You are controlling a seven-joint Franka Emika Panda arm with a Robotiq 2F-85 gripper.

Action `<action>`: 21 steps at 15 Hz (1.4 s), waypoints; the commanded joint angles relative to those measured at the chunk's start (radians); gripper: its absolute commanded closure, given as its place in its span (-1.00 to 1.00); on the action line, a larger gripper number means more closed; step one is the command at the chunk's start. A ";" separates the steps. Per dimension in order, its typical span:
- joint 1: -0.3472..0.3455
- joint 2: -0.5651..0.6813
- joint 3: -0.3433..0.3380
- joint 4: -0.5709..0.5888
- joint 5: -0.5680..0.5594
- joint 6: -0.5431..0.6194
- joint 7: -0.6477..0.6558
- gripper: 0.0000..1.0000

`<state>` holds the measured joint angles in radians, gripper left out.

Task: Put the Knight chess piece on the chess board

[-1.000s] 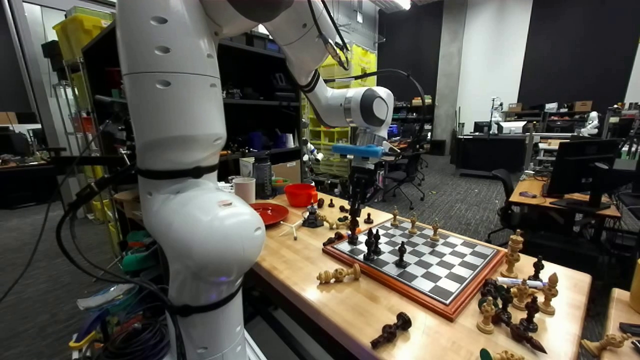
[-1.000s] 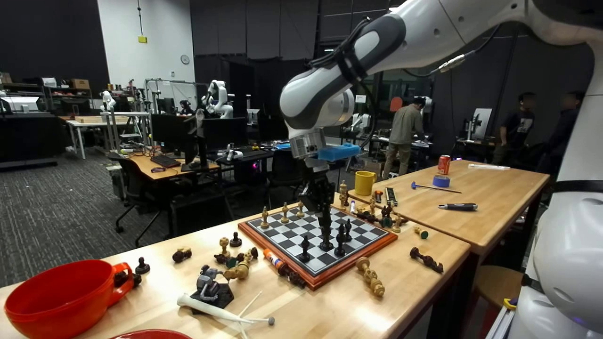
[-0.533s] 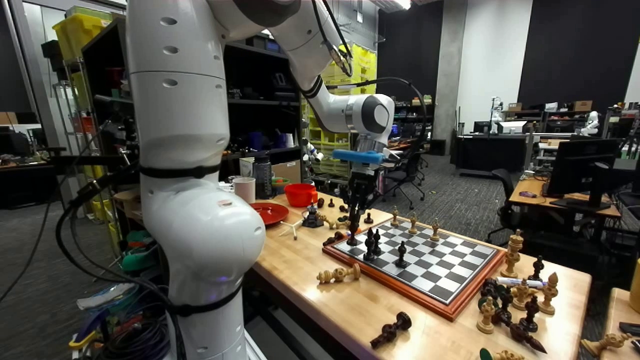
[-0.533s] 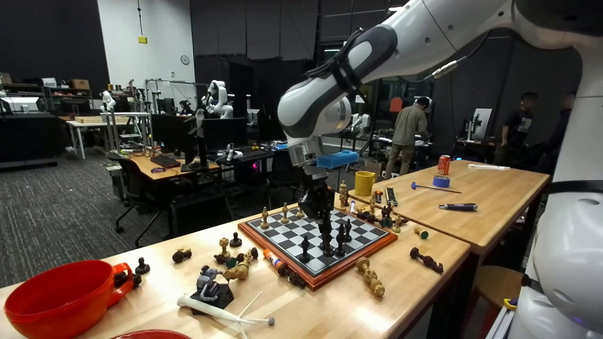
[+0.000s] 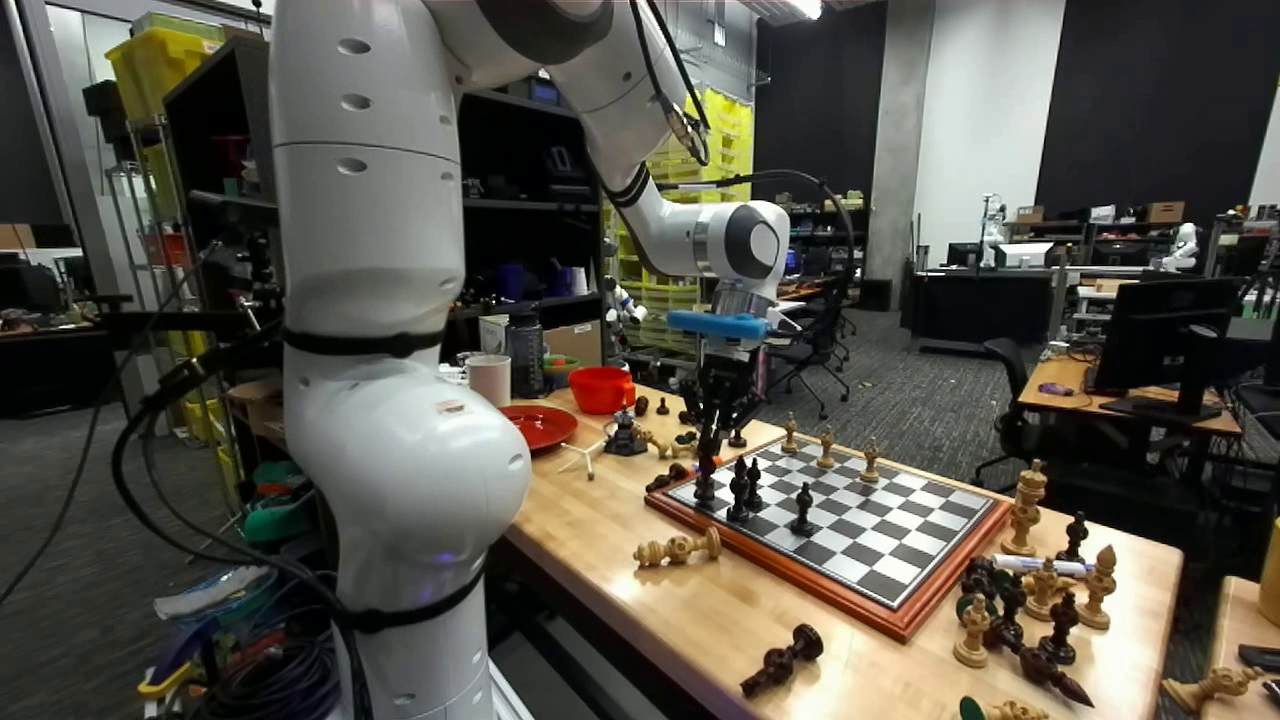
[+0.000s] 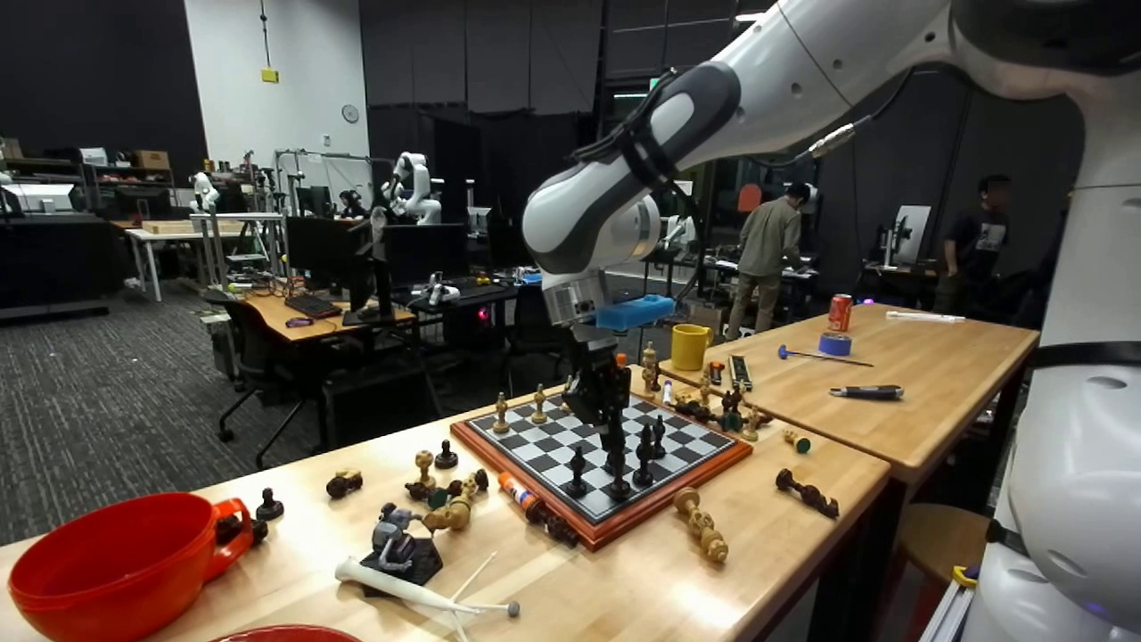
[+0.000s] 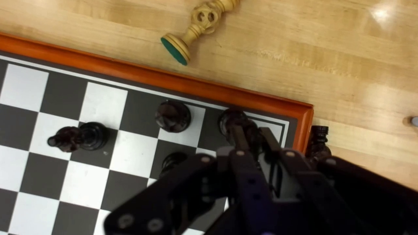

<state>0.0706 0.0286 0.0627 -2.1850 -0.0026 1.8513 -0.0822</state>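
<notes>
The chess board [image 5: 900, 530] lies on the table with several dark and light pieces standing on it. It also shows in the other views [image 6: 526, 455] [image 7: 88, 186]. My gripper [image 7: 253, 130] has its fingers on both sides of a dark piece, the knight [image 7: 231, 118], whose head shape is mostly hidden. In both exterior views the fingers [image 5: 708, 462] [image 6: 615, 439] point down at the board's corner area, with the knight [image 5: 705, 490] [image 6: 619, 488] below them. Its base is over an edge-row square, at or very close to the board surface. A dark bishop [image 7: 173, 116] stands beside it.
Dark pieces stand close by on the board [image 6: 577, 473] [image 6: 658, 437]. A light piece [image 7: 204, 19] lies beside the border. A dark piece [image 6: 553, 526] and an orange tube [image 6: 517, 490] lie along another side. A red mug [image 6: 125, 562] and a figurine [image 6: 397, 539] stand farther off.
My gripper has moved lower, and the dark piece has come along with it. The other pieces have not moved.
</notes>
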 commanded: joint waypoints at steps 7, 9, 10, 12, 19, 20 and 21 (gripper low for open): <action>-0.007 0.027 -0.003 0.011 0.001 0.021 0.011 0.93; -0.006 0.026 -0.003 0.012 -0.001 0.021 0.012 0.24; -0.006 0.024 -0.003 0.011 -0.001 0.020 0.013 0.13; -0.005 0.024 -0.002 0.012 -0.003 0.018 0.014 -0.12; -0.001 0.014 0.001 0.018 -0.009 0.013 0.016 -0.99; 0.000 0.001 0.003 0.018 -0.013 0.011 0.019 -1.00; 0.001 -0.013 0.004 0.017 -0.018 0.009 0.021 -1.00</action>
<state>0.0679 0.0543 0.0605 -2.1674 -0.0036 1.8642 -0.0814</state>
